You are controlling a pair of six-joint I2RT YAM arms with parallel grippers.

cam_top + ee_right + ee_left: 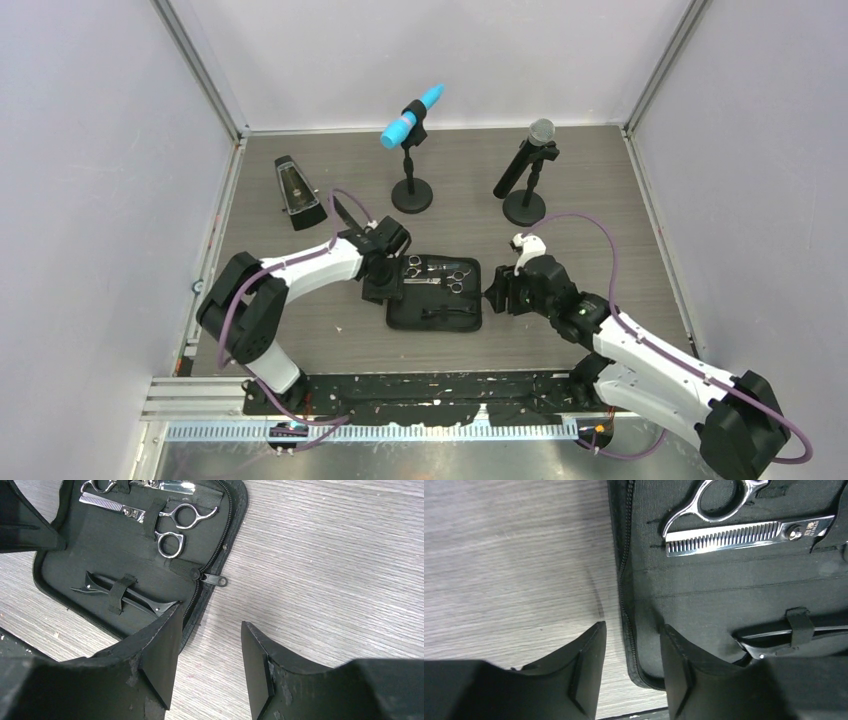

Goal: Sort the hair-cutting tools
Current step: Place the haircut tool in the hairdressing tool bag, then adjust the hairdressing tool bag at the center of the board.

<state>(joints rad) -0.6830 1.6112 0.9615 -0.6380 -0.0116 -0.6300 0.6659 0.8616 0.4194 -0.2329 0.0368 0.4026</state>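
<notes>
Nearly sorted, I'd say: toothed scissors (pixel 105 504), plain scissors (pixel 170 486) and clips (pixel 150 606) sit strapped in the open case (pixel 100 550), ahead-left of the spread, empty right pincer (pixel 210 630). The left pincer (pixel 632 630), also spread, straddles the case's edge. I can't spot the comb.

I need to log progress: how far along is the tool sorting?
Done: scissors and hair clips sit under straps in the open zip case. In hand: nothing; the left gripper straddles the case's edge with open jaws, the right gripper hangs open at the opposite edge. Left: the comb, which I cannot see, and perhaps closing the case.
</notes>
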